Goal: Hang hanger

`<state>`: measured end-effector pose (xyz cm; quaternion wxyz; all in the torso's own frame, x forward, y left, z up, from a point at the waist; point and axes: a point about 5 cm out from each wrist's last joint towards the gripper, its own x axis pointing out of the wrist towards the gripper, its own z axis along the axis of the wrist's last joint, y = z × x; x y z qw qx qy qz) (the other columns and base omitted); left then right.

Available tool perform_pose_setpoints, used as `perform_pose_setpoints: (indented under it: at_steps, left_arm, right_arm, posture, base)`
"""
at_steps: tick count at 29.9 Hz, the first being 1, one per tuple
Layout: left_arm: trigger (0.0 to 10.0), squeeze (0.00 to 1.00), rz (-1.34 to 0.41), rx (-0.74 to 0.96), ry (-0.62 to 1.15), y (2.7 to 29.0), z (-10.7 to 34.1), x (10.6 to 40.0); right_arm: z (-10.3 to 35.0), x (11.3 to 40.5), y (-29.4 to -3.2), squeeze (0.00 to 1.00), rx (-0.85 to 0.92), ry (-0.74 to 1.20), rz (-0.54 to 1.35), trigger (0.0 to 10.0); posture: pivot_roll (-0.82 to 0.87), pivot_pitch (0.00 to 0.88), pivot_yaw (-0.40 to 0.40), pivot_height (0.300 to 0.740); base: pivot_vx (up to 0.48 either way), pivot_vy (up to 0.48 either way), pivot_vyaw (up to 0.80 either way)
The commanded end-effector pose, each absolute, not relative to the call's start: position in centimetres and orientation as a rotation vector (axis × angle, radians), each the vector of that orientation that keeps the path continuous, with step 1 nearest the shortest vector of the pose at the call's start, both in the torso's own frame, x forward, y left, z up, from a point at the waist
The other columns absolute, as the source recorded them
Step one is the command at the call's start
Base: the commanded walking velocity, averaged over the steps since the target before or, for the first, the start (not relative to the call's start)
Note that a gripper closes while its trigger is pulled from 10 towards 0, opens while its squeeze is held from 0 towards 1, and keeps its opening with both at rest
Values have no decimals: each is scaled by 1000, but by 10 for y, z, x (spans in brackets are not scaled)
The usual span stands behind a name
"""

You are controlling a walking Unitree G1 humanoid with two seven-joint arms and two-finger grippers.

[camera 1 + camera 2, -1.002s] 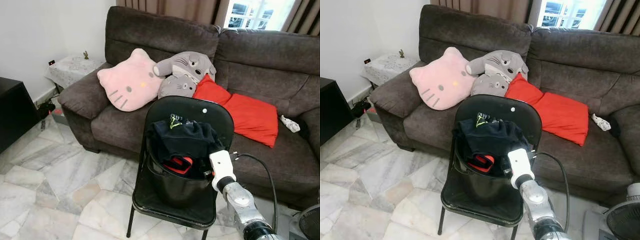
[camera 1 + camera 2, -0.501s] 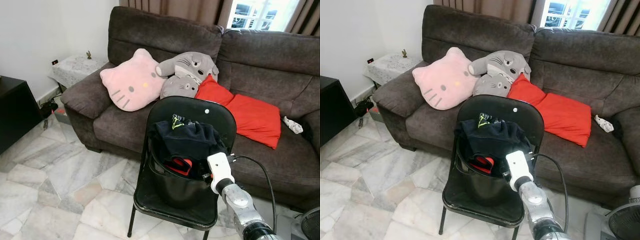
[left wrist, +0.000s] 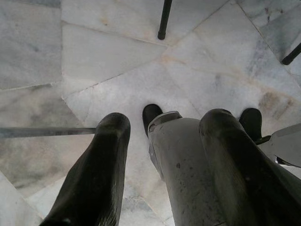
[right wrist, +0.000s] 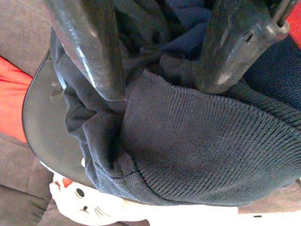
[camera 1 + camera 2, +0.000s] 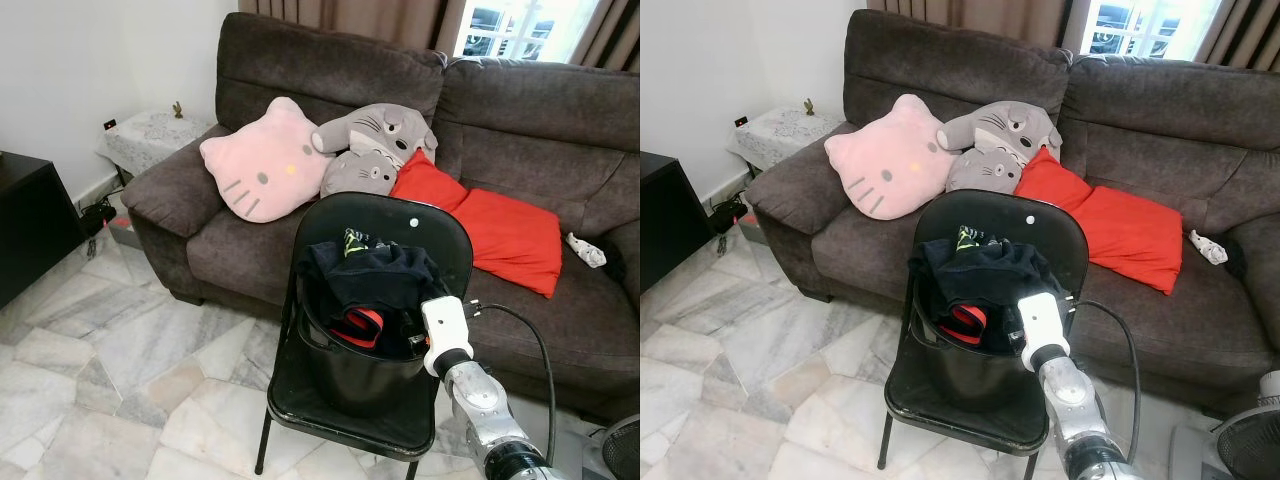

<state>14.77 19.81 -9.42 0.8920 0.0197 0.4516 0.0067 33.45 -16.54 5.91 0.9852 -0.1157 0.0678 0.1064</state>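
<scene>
**Right gripper in the laundry on the chair**

The right gripper (image 4: 160, 52) is down among the dark clothes (image 5: 375, 280), its two black fingers (image 4: 89, 47) spread apart with folds of navy knit fabric bunched between and below them; whether they pinch any of it cannot be told; the silver right arm (image 5: 475, 400) reaches up from the lower right, its white wrist block at the bucket's near rim, a black cable looping off behind it.

The clothes fill a black bucket (image 5: 350, 375) standing on the seat of a black chair (image 5: 400, 215) (a red strap shows in the pile, and a green-and-white print near its top); no hanger can be made out anywhere in the pile or around it.

The left gripper (image 3: 162, 155) hangs idle, pointing at the marble floor (image 3: 94, 56), fingers apart, with a silver leg of the robot seen between them.

Behind the chair stands a brown sofa (image 5: 520, 120) carrying a pink cat cushion (image 5: 262, 165), two grey plush toys (image 5: 375, 140) and red cushions (image 5: 500, 230); a small side surface (image 5: 150, 135) with a lace cloth sits by the sofa's arm.
</scene>
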Motion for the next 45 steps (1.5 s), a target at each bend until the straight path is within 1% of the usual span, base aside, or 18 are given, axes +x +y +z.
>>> perform_pose_setpoints:
  at_steps: [1,3,11,15,19,24,26,32,39,45]
  left_arm:
    - [10000,0,4,51,971,198,-97,143]
    - [10000,0,5,50,971,198,-97,143]
    - [10000,0,0,56,971,199,-96,144]
    - [10000,0,-2,57,971,199,-96,145]
    - [10000,0,-4,58,971,199,-96,145]
    - [10000,0,-9,58,972,198,-96,146]
    - [10000,0,-6,56,971,198,-96,146]
    - [10000,0,-5,55,972,199,-95,147]
    - [10000,0,-10,60,975,199,-95,147]
    - [10000,0,-15,67,974,200,-95,146]
  right_arm:
    - [61,334,-166,0,-229,112,205,10000]
    - [62,333,-169,0,-227,104,187,10000]
    - [61,324,-195,0,-245,53,22,10000]
    - [63,325,-198,0,-257,48,-11,10000]
    - [62,326,-196,0,-255,58,1,10000]
    - [59,329,-184,0,-256,98,81,10000]
    - [50,328,-181,0,-302,174,113,10000]
    - [41,322,-179,0,-301,226,126,10000]
    - [38,320,-177,0,-294,231,133,10000]
    - [49,327,-170,0,-267,174,160,10000]
  posture:
    - [-6,0,-37,740]
    - [-7,0,-37,740]
    - [-18,0,-33,740]
    - [-23,0,-31,740]
    - [-24,0,-28,740]
    - [-18,0,-32,740]
    - [-14,0,-36,740]
    - [-16,0,-34,740]
    - [-15,0,-32,740]
    - [-12,0,-30,740]
  base:
    - [0,0,0]
    - [0,0,0]
    - [0,0,0]
    - [0,0,0]
    - [0,0,0]
    - [0,0,0]
    - [0,0,0]
    - [0,0,0]
    - [0,0,0]
    - [0,0,0]
